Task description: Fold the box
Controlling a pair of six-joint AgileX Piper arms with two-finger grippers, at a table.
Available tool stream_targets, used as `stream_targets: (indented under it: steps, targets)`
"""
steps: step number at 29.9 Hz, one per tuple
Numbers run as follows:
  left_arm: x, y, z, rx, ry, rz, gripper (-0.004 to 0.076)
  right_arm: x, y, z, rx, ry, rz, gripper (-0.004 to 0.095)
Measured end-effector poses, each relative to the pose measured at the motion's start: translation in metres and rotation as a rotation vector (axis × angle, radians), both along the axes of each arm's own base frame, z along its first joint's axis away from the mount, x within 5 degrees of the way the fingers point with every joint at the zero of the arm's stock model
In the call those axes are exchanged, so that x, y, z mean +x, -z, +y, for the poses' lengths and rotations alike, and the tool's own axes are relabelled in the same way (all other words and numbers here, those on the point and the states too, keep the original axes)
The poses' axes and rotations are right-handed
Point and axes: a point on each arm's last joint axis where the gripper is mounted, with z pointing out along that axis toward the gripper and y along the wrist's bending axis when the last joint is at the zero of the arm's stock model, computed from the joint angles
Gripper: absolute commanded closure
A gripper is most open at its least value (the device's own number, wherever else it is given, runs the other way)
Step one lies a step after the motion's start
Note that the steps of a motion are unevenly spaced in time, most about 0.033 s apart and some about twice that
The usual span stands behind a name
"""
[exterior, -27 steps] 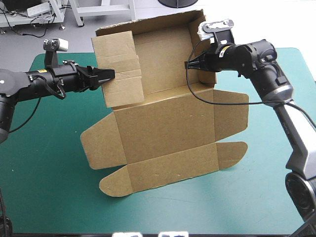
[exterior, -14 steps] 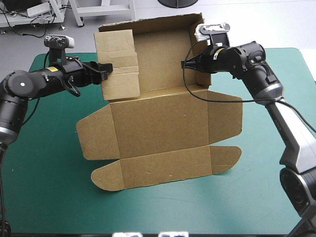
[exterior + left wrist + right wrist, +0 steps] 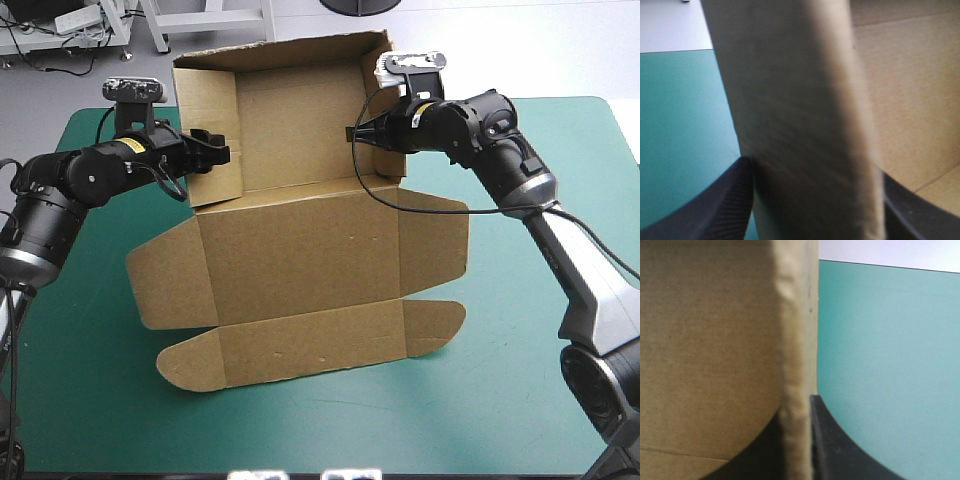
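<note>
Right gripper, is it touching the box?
Touching. The right wrist view shows an edge of the box pinched between the black fingers of the right gripper.

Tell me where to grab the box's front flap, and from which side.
Likely the front flap by its long free edge, coming in low from the table's near side. It lies flat on the teal-green cover and joins the box only along its far crease, so only that near edge can lift.
</note>
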Motion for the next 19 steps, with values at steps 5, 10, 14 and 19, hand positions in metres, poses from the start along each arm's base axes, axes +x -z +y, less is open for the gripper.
stream_targets:
  steps: [5, 10, 14, 19]
  targets:
    - [0.002, -0.001, 0.003, -0.017, -0.051, -0.010, 0.0402, -0.002, -0.001, 0.003, 0.019, -0.017, 0.001, 0.0932]
    - [0.004, -0.004, 0.000, -0.027, -0.064, -0.049, 0.0602, -0.002, -0.001, 0.004, 0.012, -0.053, 0.001, 0.0932]
    - [0.004, -0.001, -0.006, 0.008, -0.046, -0.054, 0.0729, -0.003, 0.002, -0.001, -0.042, -0.053, 0.022, 0.0931]
    - [0.012, 0.014, -0.020, 0.043, -0.010, -0.011, 0.0729, -0.006, 0.008, -0.007, -0.123, -0.034, 0.088, 0.0931]
